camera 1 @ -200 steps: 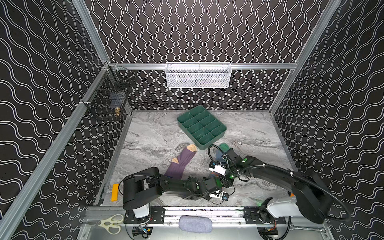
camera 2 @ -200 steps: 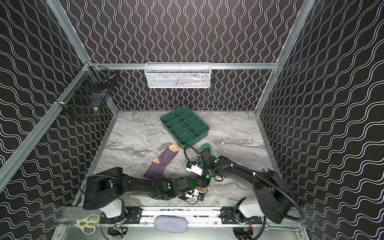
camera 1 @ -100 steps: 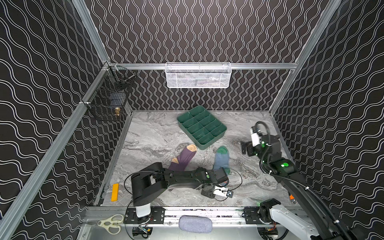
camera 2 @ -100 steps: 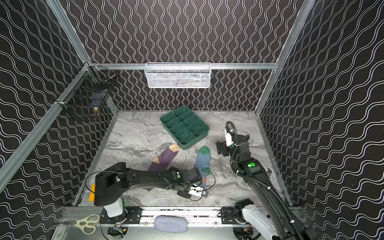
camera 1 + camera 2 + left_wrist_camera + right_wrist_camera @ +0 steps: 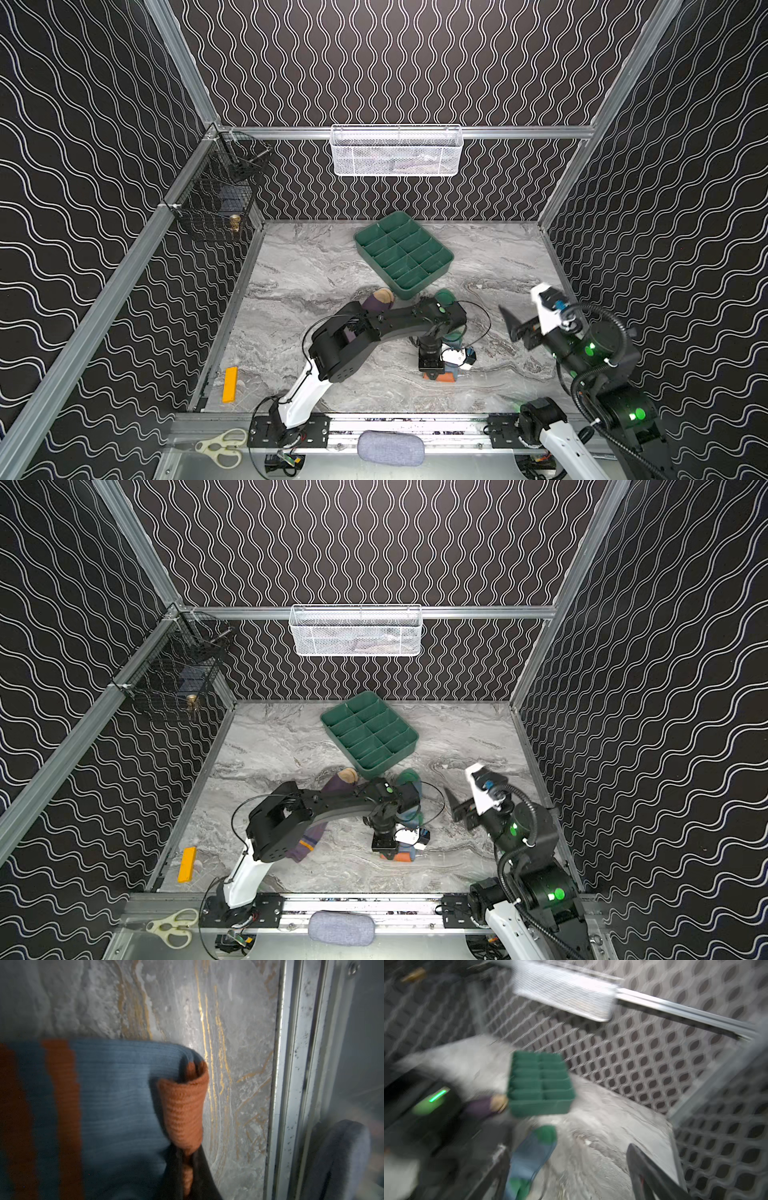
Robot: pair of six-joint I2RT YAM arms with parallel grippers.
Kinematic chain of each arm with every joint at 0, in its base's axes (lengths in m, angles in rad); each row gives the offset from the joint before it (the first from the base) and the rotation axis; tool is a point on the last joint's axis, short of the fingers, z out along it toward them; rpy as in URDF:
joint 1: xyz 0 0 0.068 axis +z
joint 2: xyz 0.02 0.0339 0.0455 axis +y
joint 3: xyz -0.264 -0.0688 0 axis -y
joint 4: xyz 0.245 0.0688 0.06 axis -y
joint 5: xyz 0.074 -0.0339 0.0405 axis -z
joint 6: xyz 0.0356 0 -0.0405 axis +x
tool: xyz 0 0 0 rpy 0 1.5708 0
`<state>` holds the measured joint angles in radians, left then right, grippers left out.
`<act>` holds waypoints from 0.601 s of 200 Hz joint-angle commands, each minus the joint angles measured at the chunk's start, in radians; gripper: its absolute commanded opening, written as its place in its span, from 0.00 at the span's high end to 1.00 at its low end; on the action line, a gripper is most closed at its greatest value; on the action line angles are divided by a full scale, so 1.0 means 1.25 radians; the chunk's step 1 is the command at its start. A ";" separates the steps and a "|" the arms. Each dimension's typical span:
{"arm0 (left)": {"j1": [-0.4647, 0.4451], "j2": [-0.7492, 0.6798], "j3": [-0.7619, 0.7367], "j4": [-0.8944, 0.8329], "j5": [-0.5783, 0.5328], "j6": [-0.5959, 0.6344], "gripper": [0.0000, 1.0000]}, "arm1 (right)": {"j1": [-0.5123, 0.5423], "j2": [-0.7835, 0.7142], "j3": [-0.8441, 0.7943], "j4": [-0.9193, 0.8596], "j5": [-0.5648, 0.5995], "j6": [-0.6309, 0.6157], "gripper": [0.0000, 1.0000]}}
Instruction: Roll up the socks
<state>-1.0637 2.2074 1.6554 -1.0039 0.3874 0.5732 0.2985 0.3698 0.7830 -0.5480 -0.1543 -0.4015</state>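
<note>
The light blue sock (image 5: 445, 297) lies on the marble floor, green toe toward the tray and orange cuff (image 5: 443, 376) toward the front rail. In the left wrist view the cuff (image 5: 182, 1105) is curled back over the blue leg. My left gripper (image 5: 435, 369) (image 5: 388, 851) (image 5: 187, 1167) points down at that end, shut on the orange cuff. The purple sock (image 5: 375, 304) (image 5: 309, 842) with its tan toe lies left of it, partly under my left arm. My right gripper (image 5: 517, 328) (image 5: 456, 809) (image 5: 571, 1178) hangs open and empty above the floor, right of the blue sock (image 5: 533, 1155).
A green divided tray (image 5: 417, 286) stands behind the socks. A white mesh basket (image 5: 397, 151) hangs on the back wall and a black wire basket (image 5: 216, 199) on the left wall. An orange block (image 5: 230, 384), scissors (image 5: 220, 446) and a grey pad (image 5: 390, 449) lie at the front.
My right gripper left the blue sock's cuff end, swung out to the right and rose, open. My left gripper stayed shut at the cuff while its elbow lifted.
</note>
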 commanded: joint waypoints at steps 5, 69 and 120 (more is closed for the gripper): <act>0.016 0.061 0.041 -0.033 -0.023 -0.048 0.88 | -0.001 -0.001 -0.015 -0.215 -0.159 -0.309 0.18; 0.053 0.165 0.141 -0.056 0.018 -0.084 0.86 | 0.065 -0.005 -0.150 -0.281 -0.132 -0.484 0.26; 0.069 0.197 0.155 -0.045 0.043 -0.096 0.86 | 0.146 0.031 -0.228 -0.187 -0.044 -0.514 0.26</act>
<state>-0.9794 2.4062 1.8568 -1.2243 0.6079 0.4709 0.4236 0.3748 0.5156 -0.8612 -0.2592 -0.9974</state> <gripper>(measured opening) 0.144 0.740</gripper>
